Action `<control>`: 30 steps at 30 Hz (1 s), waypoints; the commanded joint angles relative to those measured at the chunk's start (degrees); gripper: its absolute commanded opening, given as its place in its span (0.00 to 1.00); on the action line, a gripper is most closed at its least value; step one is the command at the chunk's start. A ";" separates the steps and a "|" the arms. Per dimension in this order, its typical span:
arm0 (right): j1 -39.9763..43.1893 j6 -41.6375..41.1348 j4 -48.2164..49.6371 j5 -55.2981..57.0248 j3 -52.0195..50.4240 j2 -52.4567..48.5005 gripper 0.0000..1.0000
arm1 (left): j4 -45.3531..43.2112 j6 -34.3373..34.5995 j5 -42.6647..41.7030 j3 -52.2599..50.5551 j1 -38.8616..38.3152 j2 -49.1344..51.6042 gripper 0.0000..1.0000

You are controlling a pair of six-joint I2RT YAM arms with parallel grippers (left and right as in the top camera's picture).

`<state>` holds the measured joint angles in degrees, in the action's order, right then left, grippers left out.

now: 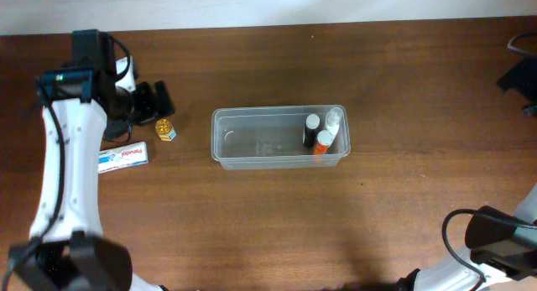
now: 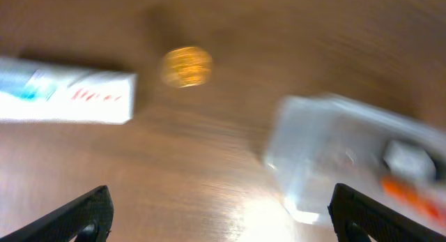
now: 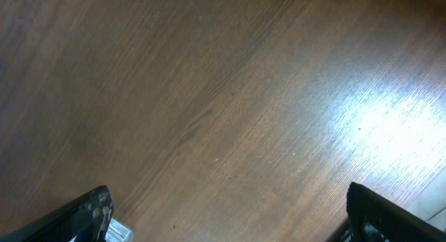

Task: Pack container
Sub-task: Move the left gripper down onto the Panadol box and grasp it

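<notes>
The clear plastic container sits mid-table with three small bottles standing at its right end. It shows blurred in the left wrist view. A small gold-capped bottle stands left of it, also in the left wrist view. A white and blue box lies on the table, seen too in the left wrist view. My left gripper is open and empty just behind the gold-capped bottle; its fingertips frame bare table. My right gripper is open over bare wood.
The right arm's base sits at the table's bottom right corner. My right gripper hovers at the right edge. A pale wall edge runs along the table's far side.
</notes>
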<state>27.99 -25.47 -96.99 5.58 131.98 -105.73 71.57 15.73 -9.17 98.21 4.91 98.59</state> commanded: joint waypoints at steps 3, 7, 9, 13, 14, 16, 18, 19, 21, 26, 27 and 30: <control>0.15 0.13 -0.31 0.68 -0.09 0.44 0.98 | 2.01 31.89 10.19 1.05 6.49 8.37 0.99; 0.15 0.13 -0.31 0.70 -0.09 0.44 0.98 | 2.91 40.87 10.29 1.03 9.46 11.82 0.99; 0.15 0.13 -0.31 0.70 -0.09 0.44 0.98 | 2.82 43.50 10.38 1.03 10.38 13.33 0.99; 0.15 0.13 -0.31 0.70 -0.09 0.44 0.98 | 0.85 45.55 10.49 0.98 11.04 16.63 0.99; 0.15 0.13 -0.31 0.70 -0.09 0.44 0.98 | -0.11 45.53 10.51 0.98 11.02 17.38 0.99; 0.15 0.13 -0.33 0.70 -0.09 0.44 0.98 | -1.73 45.53 10.54 0.98 11.02 19.15 0.99; 0.15 0.13 -0.31 0.70 -0.09 0.44 0.98 | -2.93 45.57 10.49 0.98 11.04 20.85 0.99; 0.15 0.13 -0.31 0.70 -0.09 0.44 0.98 | -3.72 45.59 10.47 0.98 11.02 22.05 1.00; 0.15 0.13 -0.31 0.70 -0.09 0.44 0.98 | -4.35 46.45 10.60 0.98 11.04 23.61 0.99; 0.15 0.13 -0.31 0.70 -0.09 0.44 0.98 | -5.60 46.38 12.44 0.98 11.30 26.91 0.99; 0.15 0.13 -0.31 0.70 -0.09 0.44 0.98 | -5.57 46.38 12.52 0.90 11.41 27.54 1.00; 0.15 0.13 -0.31 0.70 -0.09 0.44 0.98 | -5.66 46.36 13.22 0.44 11.41 28.11 0.99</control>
<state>27.99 -25.45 -96.99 5.58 131.98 -105.73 66.11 61.17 2.00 98.24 15.86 125.49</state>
